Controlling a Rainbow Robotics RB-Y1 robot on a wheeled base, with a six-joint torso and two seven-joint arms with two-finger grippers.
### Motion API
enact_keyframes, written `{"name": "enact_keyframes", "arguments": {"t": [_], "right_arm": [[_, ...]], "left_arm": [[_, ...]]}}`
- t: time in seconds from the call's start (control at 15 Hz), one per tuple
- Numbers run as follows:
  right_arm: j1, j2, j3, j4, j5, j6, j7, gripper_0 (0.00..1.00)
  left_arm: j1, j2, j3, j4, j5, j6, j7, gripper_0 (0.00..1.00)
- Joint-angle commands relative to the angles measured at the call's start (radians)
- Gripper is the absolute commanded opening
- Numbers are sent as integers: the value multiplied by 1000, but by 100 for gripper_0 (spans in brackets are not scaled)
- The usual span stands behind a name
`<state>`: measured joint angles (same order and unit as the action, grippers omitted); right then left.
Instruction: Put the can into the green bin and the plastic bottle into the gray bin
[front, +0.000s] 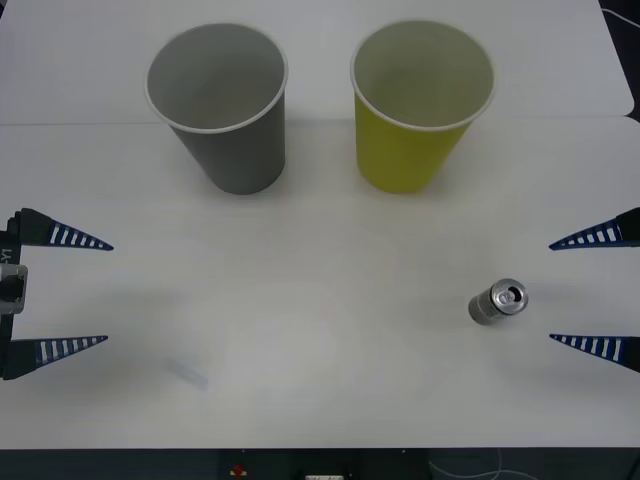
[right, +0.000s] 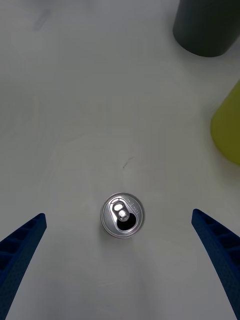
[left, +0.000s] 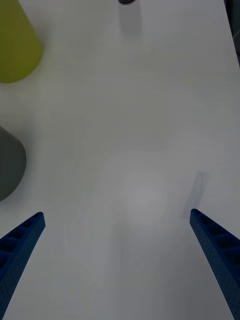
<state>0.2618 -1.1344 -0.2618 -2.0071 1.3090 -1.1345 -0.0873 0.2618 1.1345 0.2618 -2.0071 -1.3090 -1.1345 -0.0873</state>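
Right claw gapes beside the can, label unreadable.

Two robot hands reach in from opposite edges. Each fingertip is a slim, tapering blue wedge, ribbed with pale stripes along its inner face and darkening to black toward its base. The left hand shows a gray metal block with a round fitting and white lettering between its black finger mounts. The right hand shows matching blue ribbed fingers.
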Motion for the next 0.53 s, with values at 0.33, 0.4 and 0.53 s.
{"name": "enact_keyframes", "arguments": {"t": [0.33, 0.4, 0.53], "right_arm": [[14, -10, 4, 4, -54, 58, 9, 100], [13, -10, 4, 7, -62, 62, 9, 100], [22, -10, 4, 36, -91, 62, 17, 100]], "left_arm": [[0, 0, 0, 0, 0, 0, 0, 100], [0, 0, 0, 0, 0, 0, 0, 100], [0, 0, 0, 0, 0, 0, 0, 100]]}}
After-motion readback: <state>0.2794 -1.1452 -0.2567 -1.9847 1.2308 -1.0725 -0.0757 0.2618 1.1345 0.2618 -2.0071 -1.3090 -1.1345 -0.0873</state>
